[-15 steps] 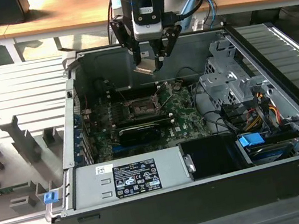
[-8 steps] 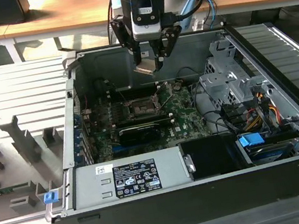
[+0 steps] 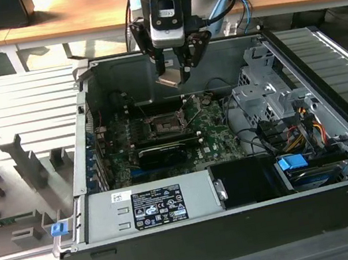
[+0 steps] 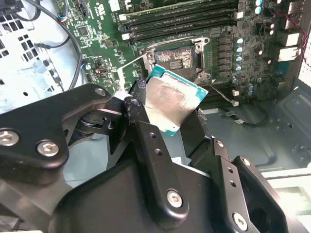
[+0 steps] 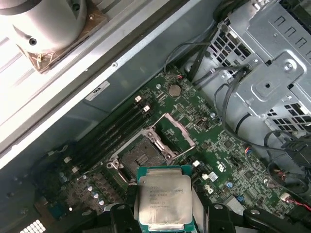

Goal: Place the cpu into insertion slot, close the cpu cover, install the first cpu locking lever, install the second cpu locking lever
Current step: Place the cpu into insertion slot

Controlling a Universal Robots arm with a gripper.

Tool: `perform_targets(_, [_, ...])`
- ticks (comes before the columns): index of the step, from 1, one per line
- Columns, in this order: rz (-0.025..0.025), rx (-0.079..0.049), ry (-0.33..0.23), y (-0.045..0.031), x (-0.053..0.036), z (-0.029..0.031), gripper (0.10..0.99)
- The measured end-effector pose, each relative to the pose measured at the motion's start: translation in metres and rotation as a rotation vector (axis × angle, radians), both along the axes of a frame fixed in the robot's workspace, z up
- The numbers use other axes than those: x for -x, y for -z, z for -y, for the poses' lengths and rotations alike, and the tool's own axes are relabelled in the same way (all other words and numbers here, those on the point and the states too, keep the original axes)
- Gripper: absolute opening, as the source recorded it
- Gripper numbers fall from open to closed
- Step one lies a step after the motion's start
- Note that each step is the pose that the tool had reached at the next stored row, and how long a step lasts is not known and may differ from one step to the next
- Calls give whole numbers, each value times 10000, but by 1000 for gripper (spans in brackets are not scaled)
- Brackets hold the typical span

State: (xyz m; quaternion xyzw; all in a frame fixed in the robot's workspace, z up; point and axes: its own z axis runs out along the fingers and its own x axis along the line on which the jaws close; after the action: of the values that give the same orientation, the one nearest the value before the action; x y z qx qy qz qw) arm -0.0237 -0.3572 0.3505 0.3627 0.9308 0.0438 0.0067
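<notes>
My gripper hangs over the open computer case, shut on the cpu, a small square chip with a silver-grey top. In both wrist views the cpu sits between the black fingers. It is tilted and held above the green motherboard. The insertion slot lies below the chip, uncovered, with its contacts showing. The cpu cover is swung open beside the slot.
Memory slots run along one side of the slot and a long black card along the other. A drive cage with bundled cables stands at the exterior view's right. The power supply fills the case front. A grey fixture tray lies outside.
</notes>
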Motion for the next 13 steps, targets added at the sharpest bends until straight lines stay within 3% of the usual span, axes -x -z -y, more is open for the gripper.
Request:
perform_targets(8, [-1, 1, 1443, 20, 0, 0, 529])
perform_targets(13, [-1, 0, 1559, 57, 0, 0, 529])
